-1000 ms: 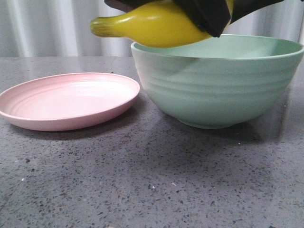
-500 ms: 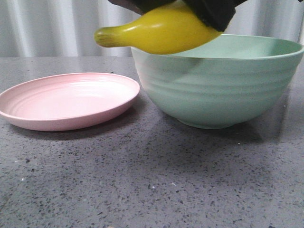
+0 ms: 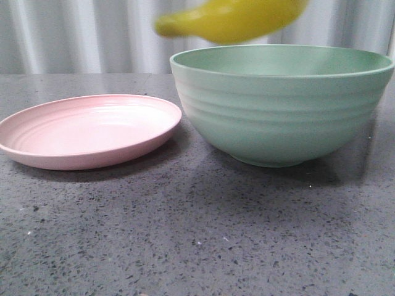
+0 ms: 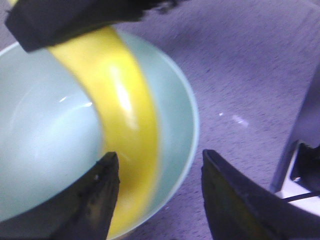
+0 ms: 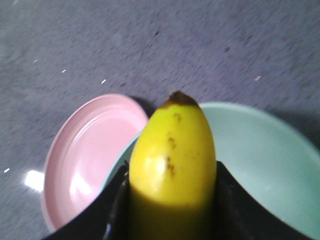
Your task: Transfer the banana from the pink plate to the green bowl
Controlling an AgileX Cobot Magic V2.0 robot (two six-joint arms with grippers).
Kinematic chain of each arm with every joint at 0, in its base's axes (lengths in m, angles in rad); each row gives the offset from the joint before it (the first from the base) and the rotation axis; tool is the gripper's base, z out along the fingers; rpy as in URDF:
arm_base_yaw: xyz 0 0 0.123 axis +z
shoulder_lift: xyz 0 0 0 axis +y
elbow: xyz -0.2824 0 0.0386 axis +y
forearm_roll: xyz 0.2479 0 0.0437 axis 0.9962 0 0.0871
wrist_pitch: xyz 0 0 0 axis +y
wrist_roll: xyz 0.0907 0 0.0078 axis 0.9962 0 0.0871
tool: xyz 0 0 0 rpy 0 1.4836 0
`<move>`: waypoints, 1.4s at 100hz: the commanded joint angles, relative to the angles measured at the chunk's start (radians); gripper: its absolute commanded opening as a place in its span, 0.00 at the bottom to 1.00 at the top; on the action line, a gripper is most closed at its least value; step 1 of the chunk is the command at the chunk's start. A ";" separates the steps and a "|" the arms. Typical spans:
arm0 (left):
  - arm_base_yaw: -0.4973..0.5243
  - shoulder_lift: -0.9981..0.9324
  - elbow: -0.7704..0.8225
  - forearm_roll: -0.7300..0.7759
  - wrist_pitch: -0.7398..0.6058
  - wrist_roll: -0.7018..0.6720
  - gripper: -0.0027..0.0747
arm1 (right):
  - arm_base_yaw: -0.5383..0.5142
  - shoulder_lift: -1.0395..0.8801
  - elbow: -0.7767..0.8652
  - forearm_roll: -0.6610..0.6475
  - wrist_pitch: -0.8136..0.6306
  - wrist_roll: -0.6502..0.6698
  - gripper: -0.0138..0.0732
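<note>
The banana (image 3: pixel 237 20) is up in the air, hanging above the left part of the rim of the green bowl (image 3: pixel 281 105), clear of it, its narrow end reaching out to the left toward the pink plate (image 3: pixel 89 131). The right gripper (image 5: pixel 172 200) is clenched on it: in the right wrist view the dark fingers (image 5: pixel 120 210) press both sides of the yellow body, and the dark-tipped end with its little brown specks sticks out ahead, over the spot where plate and bowl meet. The left gripper (image 4: pixel 157 192) hangs spread wide above the bowl's rim, grasping nothing; in its own view the banana crosses beyond its fingers, over the pale bowl interior, touching neither finger as far as the blur allows. Down on the grey speckled counter (image 3: pixel 197 234), the plate sits bare on the left and the bowl sits on the right, the two just beside each other; whether their rims touch cannot be told. A pale pleated curtain (image 3: pixel 80 37) runs along the far side. No brand, label or writing reads anywhere on banana, plate or bowl.
</note>
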 commanded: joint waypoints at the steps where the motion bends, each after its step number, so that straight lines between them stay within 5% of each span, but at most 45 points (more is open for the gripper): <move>1: -0.007 -0.042 -0.045 -0.041 -0.042 0.000 0.47 | -0.012 -0.009 -0.037 -0.073 -0.131 -0.010 0.25; 27: -0.007 -0.042 -0.045 -0.041 -0.042 0.000 0.47 | -0.012 0.096 -0.037 -0.092 -0.142 -0.010 0.28; 53: -0.007 -0.042 -0.045 -0.041 -0.042 0.000 0.47 | -0.012 0.136 -0.037 -0.095 -0.130 -0.010 0.54; 111: -0.007 -0.042 -0.045 -0.041 -0.048 0.000 0.45 | -0.012 0.012 -0.057 -0.136 -0.126 -0.014 0.54; 121: -0.007 -0.045 -0.045 -0.041 -0.048 0.000 0.35 | -0.012 -0.045 -0.057 -0.155 -0.110 -0.014 0.45; 136: -0.007 -0.049 -0.045 -0.041 -0.060 0.028 0.10 | -0.012 -0.117 -0.057 -0.216 -0.075 -0.014 0.10; 140: -0.007 -0.051 -0.045 -0.041 -0.064 0.031 0.05 | -0.012 -0.137 -0.057 -0.227 -0.059 -0.014 0.08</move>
